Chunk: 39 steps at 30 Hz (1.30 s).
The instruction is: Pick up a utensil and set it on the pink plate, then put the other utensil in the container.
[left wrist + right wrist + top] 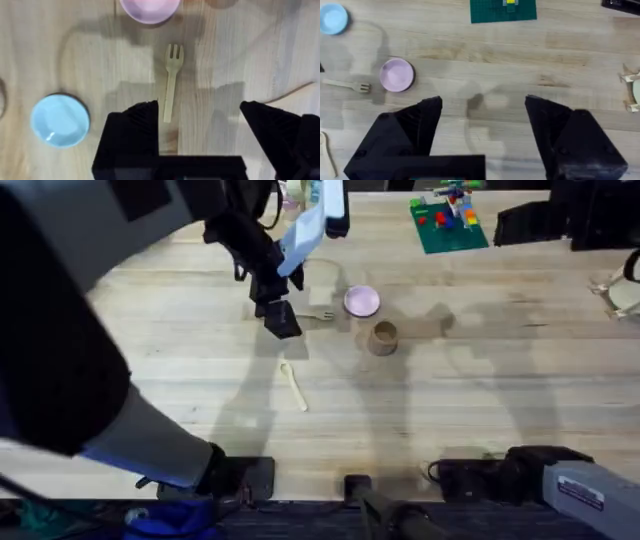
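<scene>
The left gripper hangs low over the tabletop with its fingers spread wide and holding nothing. The handle end of the fork lies just inside the gap, close beside one finger, though whether they touch cannot be told. In the overhead view this gripper sits left of the middle, with the fork flat on the wood just to its right, tines pointing right toward the pink plate.

The right gripper is also spread wide and empty, its fingers above bare wood, well apart from every item.

Counted: one fork, one spoon, one pink plate, one blue plate, one cup. The fork's tines stop just short of the pink plate's left rim. The cup stands upright just near and slightly right of the pink plate, close to it; whether they touch cannot be told. The spoon lies on the tabletop nearer than the fork and well apart from it, its bowl at the far end and its handle angled near and right. The blue plate rests flat on the far side of the fork's handle. A green board carrying small coloured blocks sits at the far right.
</scene>
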Available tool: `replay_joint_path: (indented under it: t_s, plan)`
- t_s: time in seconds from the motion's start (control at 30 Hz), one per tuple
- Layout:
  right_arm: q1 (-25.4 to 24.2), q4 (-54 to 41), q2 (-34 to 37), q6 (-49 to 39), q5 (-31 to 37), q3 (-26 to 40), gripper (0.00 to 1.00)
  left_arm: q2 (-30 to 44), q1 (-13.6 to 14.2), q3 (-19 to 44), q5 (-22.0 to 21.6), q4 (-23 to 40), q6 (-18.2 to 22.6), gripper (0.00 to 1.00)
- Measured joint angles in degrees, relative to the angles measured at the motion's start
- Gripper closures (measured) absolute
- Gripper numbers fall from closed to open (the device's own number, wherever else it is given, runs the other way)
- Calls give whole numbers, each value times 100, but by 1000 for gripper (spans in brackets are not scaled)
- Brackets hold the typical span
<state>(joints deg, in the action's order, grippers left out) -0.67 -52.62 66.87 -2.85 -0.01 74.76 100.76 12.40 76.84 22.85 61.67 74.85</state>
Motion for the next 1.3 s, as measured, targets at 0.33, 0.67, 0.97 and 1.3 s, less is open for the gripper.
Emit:
replay_joint_path:
  t_s: [0.33,0.67,0.97,1.3]
  plan:
    - [0,0,0,0,0,0,5,503,0,0,-17,-466,5,8]
    - [0,-2,0,-48,0,0,5,576,0,0,-18,-945,22,8]
    - [0,-4,0,-59,0,0,6,870,63,4,-25,-988,154,8]
    - [0,-10,0,-61,0,0,5,1068,380,102,-561,-973,191,8]
